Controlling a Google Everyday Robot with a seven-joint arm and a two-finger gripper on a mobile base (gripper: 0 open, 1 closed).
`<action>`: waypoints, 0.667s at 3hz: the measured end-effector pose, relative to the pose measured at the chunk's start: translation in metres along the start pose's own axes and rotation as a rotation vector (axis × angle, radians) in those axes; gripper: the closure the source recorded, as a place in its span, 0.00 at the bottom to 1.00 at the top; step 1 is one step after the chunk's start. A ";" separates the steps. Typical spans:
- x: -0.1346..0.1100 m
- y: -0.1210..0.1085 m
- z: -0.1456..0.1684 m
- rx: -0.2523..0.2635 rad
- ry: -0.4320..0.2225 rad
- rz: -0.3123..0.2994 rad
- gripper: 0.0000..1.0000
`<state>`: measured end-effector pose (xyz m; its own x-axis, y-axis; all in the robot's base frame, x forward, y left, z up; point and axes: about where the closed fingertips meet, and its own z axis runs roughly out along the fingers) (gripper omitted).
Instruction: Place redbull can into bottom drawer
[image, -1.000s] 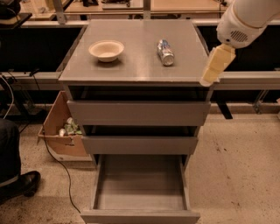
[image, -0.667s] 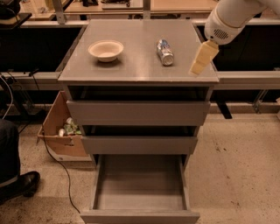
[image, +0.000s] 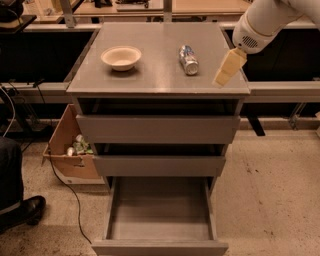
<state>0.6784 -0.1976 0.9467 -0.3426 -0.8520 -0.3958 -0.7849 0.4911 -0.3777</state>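
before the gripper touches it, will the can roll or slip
The can lies on its side, so a sideways nudge would probably roll it. Its shiny metal looks slippery and likely dents if squeezed hard. The gripper hovers to its right, apart.

Cream hand (image: 229, 67) at upper right, aslant below white arm (image: 265, 20).

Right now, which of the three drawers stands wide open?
The bottom drawer, its whole tray showing, unlike the two above. The gripper hangs near the redbull can.
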 end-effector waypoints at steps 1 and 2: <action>-0.014 -0.019 0.031 0.015 -0.047 0.091 0.00; -0.034 -0.042 0.068 0.009 -0.117 0.210 0.00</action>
<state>0.7580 -0.1771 0.9194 -0.4353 -0.7043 -0.5608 -0.6980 0.6574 -0.2839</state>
